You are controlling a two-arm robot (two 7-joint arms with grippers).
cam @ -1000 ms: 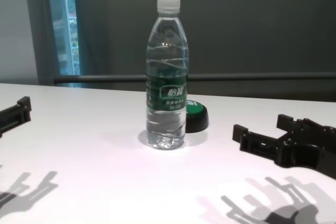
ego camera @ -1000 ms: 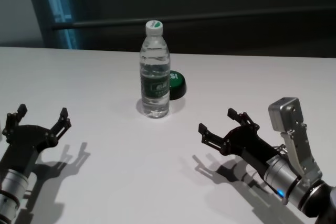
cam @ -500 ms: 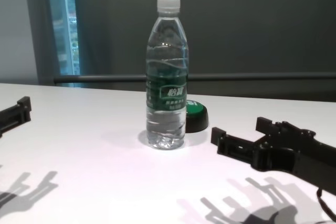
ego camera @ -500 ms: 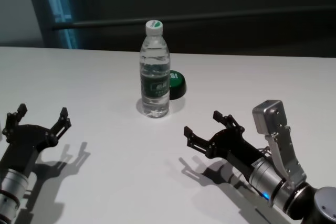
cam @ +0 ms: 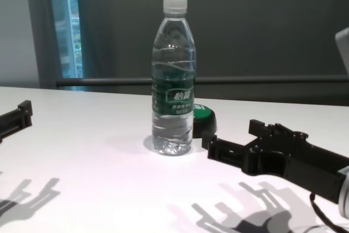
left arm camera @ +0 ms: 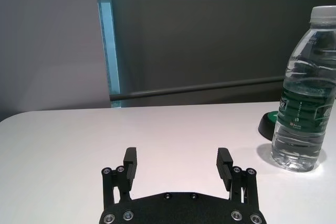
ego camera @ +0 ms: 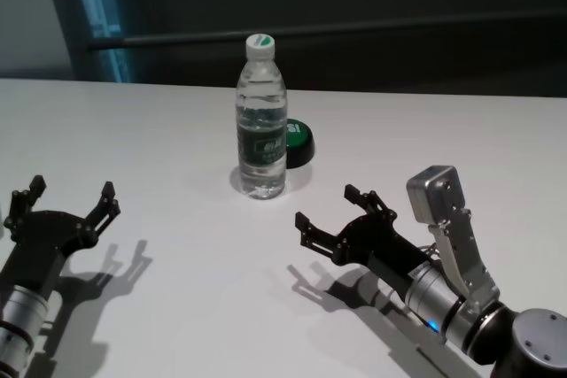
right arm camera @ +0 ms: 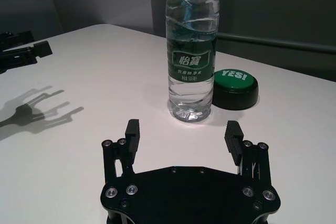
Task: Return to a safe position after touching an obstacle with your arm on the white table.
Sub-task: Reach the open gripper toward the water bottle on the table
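Nearest you, the right hand (ego camera: 330,216) hovers low over the white worktop (ego camera: 177,130), fingers spread and holding nothing, aimed at the bottle (ego camera: 261,117) but not touching it. Your left hand (ego camera: 60,204) sits parked at the near left, also spread. Only the right wrist view reads "YES!" on the green button (right arm camera: 235,88) just behind the upright bottle.

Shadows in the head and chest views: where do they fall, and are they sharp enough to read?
Head view: each pincer, left and right, casts a crisp dark shadow on the table, toward the robot. Chest view: the right pincer throws overlapping finger shadows, a fainter one beside the darker. The bottle leaves only a faint ring at its base.
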